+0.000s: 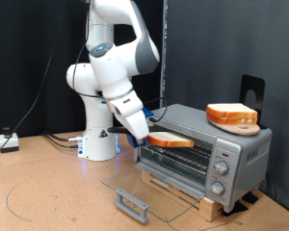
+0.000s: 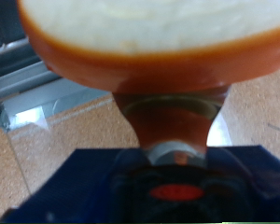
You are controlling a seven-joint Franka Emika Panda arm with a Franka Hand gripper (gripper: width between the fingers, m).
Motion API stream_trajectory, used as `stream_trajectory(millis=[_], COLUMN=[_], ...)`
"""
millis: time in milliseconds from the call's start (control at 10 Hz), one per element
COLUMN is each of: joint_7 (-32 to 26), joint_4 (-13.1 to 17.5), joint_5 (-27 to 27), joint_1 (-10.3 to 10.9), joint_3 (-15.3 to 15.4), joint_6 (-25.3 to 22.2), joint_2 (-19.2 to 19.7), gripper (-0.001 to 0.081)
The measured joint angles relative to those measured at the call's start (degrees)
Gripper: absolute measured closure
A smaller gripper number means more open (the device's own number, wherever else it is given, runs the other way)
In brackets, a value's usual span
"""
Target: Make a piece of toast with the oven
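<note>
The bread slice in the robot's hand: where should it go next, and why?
Probably a short push forward onto the wire rack. The end effector grips the piece of toast level at the oven mouth, and the glass door already lies open below.

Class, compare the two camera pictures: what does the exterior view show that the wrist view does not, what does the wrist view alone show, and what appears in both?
Only the exterior view shows the whole oven with its glass door folded down, its two knobs, the stack of slices on its top, and the white arm.

Only the wrist view shows the toast's pale face and orange-brown crust up close, filling the top of the frame.

Both show the piece of toast held in the gripper, in front of the oven's opening.
</note>
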Motion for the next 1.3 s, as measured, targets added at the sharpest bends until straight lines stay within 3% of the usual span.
stream_trajectory(millis=[400,700,1100,1300], joint_7=[4.86,5.05,4.91,4.03], joint_4=[0.24,0.17,-0.32,-1.10], joint_5=[-2.49,-4.20,-8.01,-11.61], joint_1=[0.75,0.84,0.37,-1.23], joint_3=[6.18,9.16,9.82,9.49], joint_6=[0.72,1.86,2.01,2.11], joint_2=[-0.48,-1.67,-3.53,-4.15], gripper=[0.0401,0.0401,0.0401,0.0401])
